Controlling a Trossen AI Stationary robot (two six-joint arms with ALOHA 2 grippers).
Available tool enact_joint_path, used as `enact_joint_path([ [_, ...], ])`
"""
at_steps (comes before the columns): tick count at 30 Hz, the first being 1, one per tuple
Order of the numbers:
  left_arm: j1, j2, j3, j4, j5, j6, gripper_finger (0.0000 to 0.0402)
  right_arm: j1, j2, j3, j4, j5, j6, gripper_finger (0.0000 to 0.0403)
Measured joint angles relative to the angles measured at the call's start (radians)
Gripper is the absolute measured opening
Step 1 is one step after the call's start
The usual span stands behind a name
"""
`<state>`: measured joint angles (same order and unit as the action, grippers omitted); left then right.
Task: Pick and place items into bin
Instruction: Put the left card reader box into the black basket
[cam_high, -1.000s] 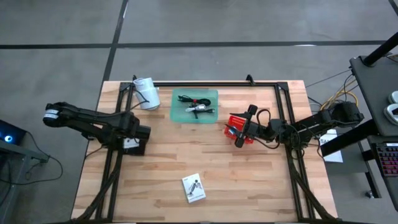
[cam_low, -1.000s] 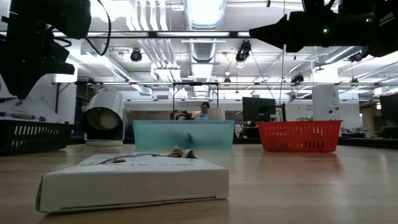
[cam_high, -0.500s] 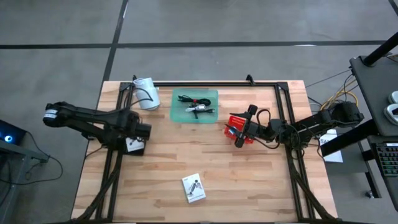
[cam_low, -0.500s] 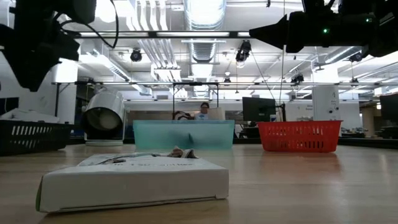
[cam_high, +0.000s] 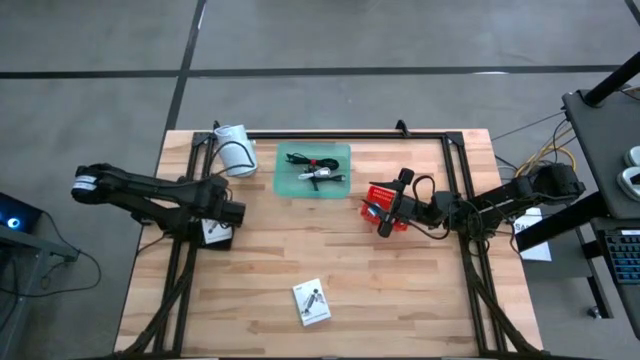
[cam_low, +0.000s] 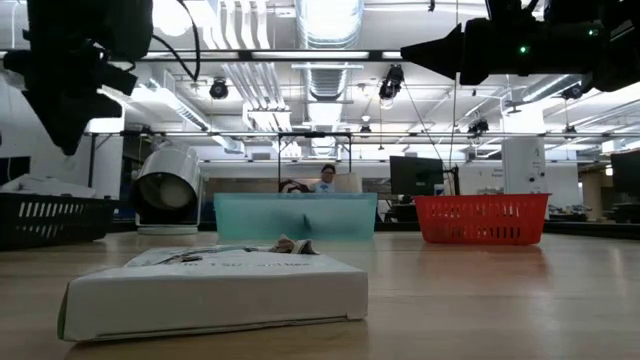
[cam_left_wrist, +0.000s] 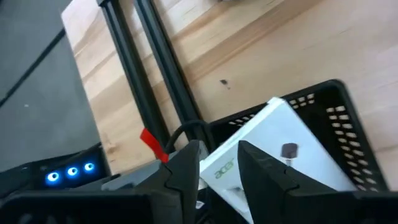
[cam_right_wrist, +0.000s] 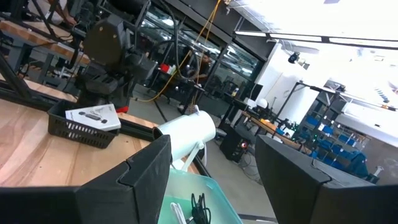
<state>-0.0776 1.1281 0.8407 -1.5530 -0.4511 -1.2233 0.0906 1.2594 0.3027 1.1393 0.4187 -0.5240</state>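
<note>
My left gripper (cam_high: 228, 216) (cam_left_wrist: 219, 148) hovers open over a black basket (cam_high: 214, 238) (cam_left_wrist: 345, 134) near the table's left side. A white printed card (cam_left_wrist: 292, 158) (cam_high: 212, 230) lies in that basket. A second white card (cam_high: 312, 301) (cam_low: 210, 285) lies flat on the wood near the front edge. Thin black cables and a small silver piece (cam_high: 316, 172) rest in a teal tray (cam_high: 288, 180) (cam_low: 295, 215). My right gripper (cam_high: 382, 213) (cam_right_wrist: 212, 142) hangs open above a red basket (cam_high: 378, 192) (cam_low: 482, 218). No cubes can be made out.
A white cylindrical roll (cam_high: 235, 150) (cam_low: 168, 180) stands near the far left corner. Black frame rails (cam_high: 330, 133) run along the far edge and down both sides of the table. Bare wood lies between the tray and the near card.
My left gripper has stayed above the black basket and drifted a little toward the table's right. The white card in that basket still shows.
</note>
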Motion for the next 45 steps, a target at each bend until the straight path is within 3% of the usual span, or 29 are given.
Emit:
enact_joint_path([
  [8,0.015,0.084,-0.051,0.001,0.0,-0.029,0.0008,0.0,0.0,0.0,0.0,0.0,0.0,0.0219],
  [18,0.041,0.171,-0.047,0.0,-0.012,0.068,0.0001,0.0,0.0,0.0,0.0,0.0,-0.002,0.0219],
  [26,0.059,0.22,-0.06,0.096,-0.02,0.266,0.0,0.0,0.0,0.0,0.0,0.0,-0.003,0.0219],
  [45,0.108,0.32,-0.062,0.162,-0.048,0.443,0.0,0.0,0.0,0.0,-0.004,0.0,-0.007,0.0219],
])
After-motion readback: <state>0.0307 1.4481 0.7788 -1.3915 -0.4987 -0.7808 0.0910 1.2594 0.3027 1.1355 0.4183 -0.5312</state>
